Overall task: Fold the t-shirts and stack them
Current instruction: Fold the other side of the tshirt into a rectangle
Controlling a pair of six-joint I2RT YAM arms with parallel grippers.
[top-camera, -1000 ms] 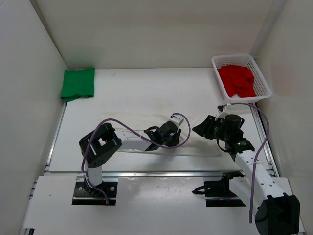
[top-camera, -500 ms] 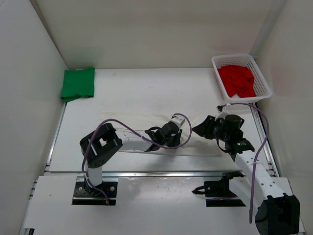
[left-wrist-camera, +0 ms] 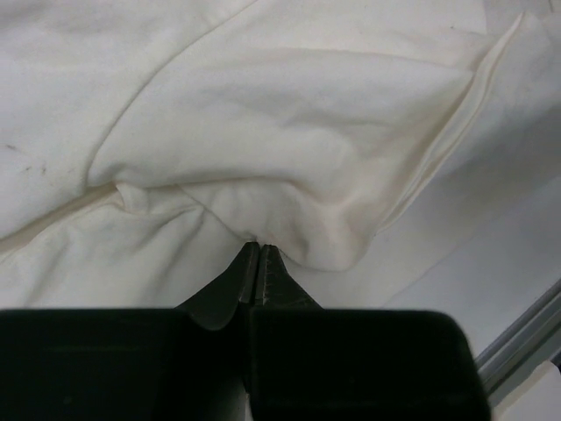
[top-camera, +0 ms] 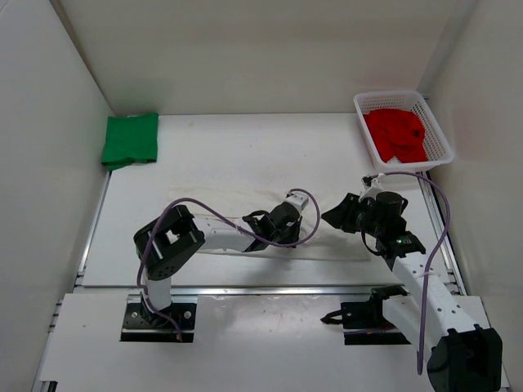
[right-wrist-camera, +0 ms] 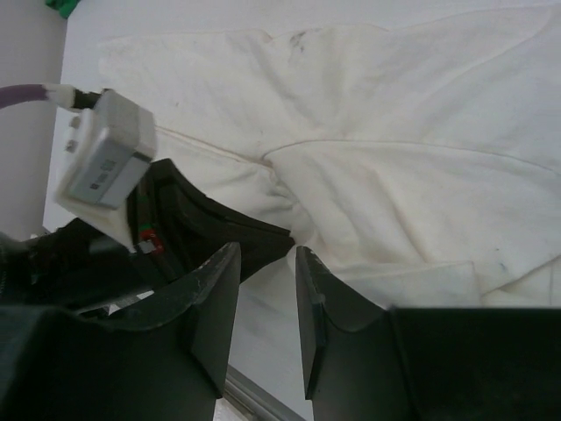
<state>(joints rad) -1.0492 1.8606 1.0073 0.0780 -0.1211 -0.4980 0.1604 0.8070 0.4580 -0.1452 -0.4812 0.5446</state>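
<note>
The off-white t-shirt (top-camera: pixel 229 200) lies partly folded across the table's middle. My left gripper (top-camera: pixel 301 230) is shut on a pinched fold of it (left-wrist-camera: pixel 289 193) near its near edge. My right gripper (top-camera: pixel 333 214) hovers open just right of the left one, above the shirt (right-wrist-camera: pixel 394 175), holding nothing. The green t-shirt (top-camera: pixel 130 139) lies folded at the far left corner. The red t-shirt (top-camera: pixel 397 135) sits crumpled in the white mesh basket (top-camera: pixel 440 135) at the far right.
White walls close in the table on the left, back and right. A metal rail (top-camera: pixel 245 289) runs along the table's near edge. The left arm's purple cable (top-camera: pixel 208 212) loops over the shirt.
My left gripper has just closed on the cloth. The right arm has barely moved.
</note>
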